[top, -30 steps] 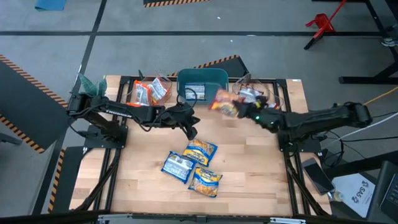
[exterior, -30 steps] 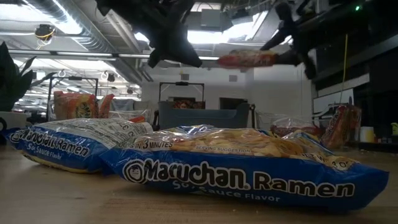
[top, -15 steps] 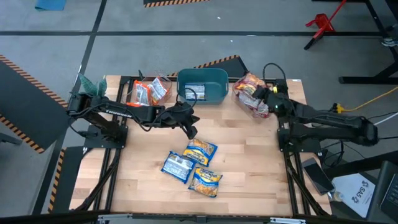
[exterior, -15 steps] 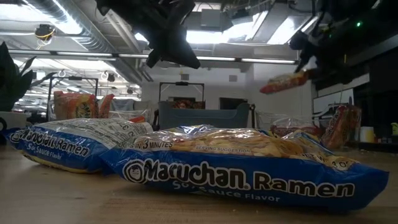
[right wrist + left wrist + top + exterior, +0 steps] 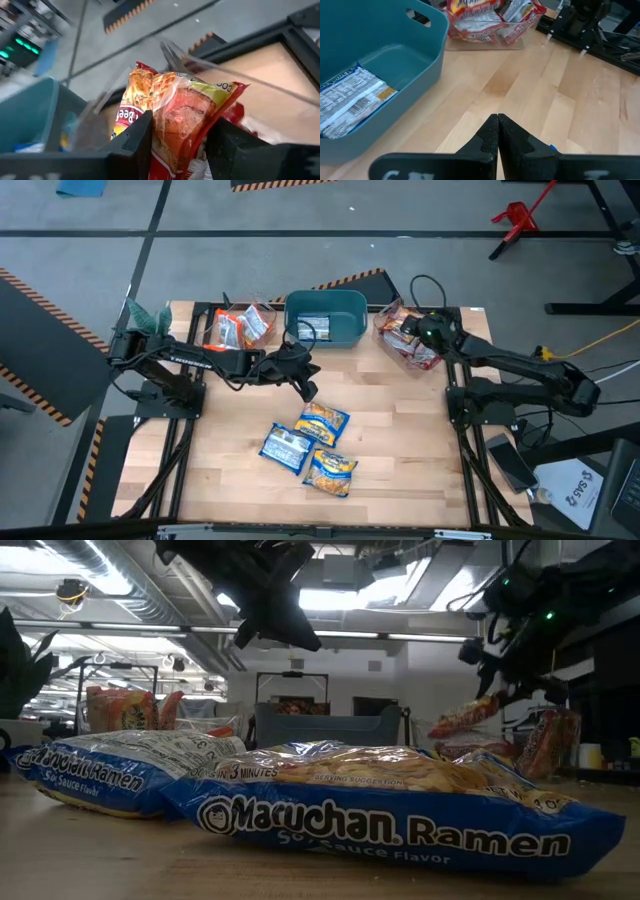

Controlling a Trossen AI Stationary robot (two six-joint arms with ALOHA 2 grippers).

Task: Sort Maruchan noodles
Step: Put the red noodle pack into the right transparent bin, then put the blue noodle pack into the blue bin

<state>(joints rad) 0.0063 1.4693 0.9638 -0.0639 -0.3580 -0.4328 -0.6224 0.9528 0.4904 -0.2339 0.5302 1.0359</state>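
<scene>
The wooden surface [image 5: 400, 440] stands in a workshop with a grey floor. The right hand [image 5: 177, 145] grasps a red beef packet [image 5: 182, 112] between its two fingers and hangs over the clear container [image 5: 405, 340], which already carries red packets. This container is directly below the hand, and the teal bin [image 5: 325, 318], with one blue packet inside, is beside it on the side toward the other arm.

To do this step well, I think the hand should lower a little until the packet is inside the clear walls, and only then open. A release from high up could let the light packet slide over the rim.

The left hand [image 5: 497, 132] is clenched and empty, waiting above the surface. Three blue packets [image 5: 310, 448] lie near it, toward the front edge.
</scene>
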